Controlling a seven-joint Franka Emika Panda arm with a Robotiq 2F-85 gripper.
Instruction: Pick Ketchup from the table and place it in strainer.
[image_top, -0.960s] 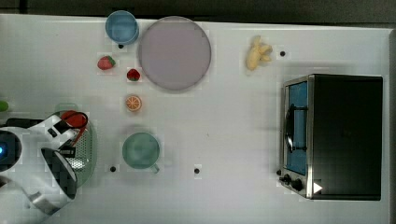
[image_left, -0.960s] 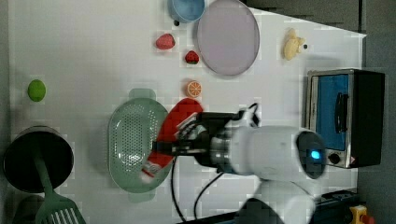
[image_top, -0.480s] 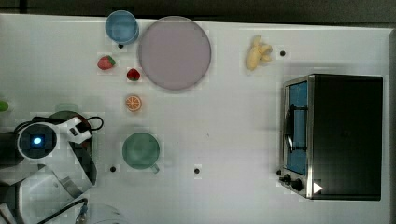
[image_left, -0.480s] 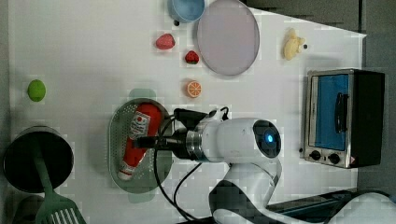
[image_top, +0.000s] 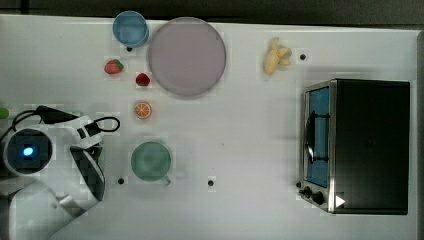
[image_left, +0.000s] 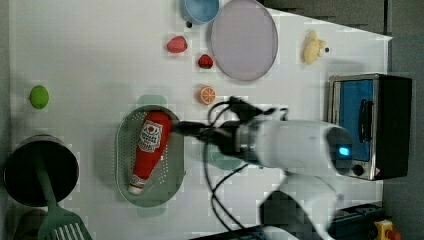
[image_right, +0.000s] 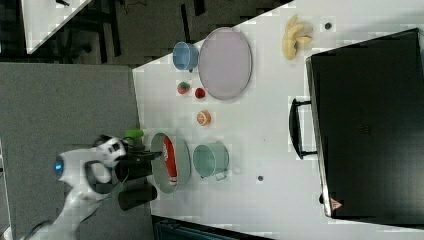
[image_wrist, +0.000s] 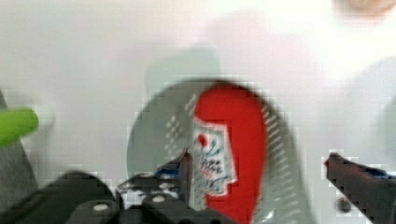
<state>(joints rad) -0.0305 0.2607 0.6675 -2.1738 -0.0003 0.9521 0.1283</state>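
The Ketchup, a red squeeze bottle with a white label, lies on its side inside the pale green strainer. Its tapered tip points toward the left view's bottom. My gripper hovers over the strainer's rim by the bottle's wide end. In the wrist view the two dark fingers stand wide apart, open, with the Ketchup lying below and between them, and the far finger is clear of it. The right view shows the Ketchup in the strainer, with my gripper beside it.
A teal mug stands close to the strainer. An orange half, two strawberries, a purple plate and a blue bowl lie farther off. A toaster oven, bananas, a black pot with spatula and a lime surround.
One second ago my gripper held the Ketchup tilted over the strainer. The fingers have since opened, the bottle now lies in the strainer, and the arm has drawn back from it.
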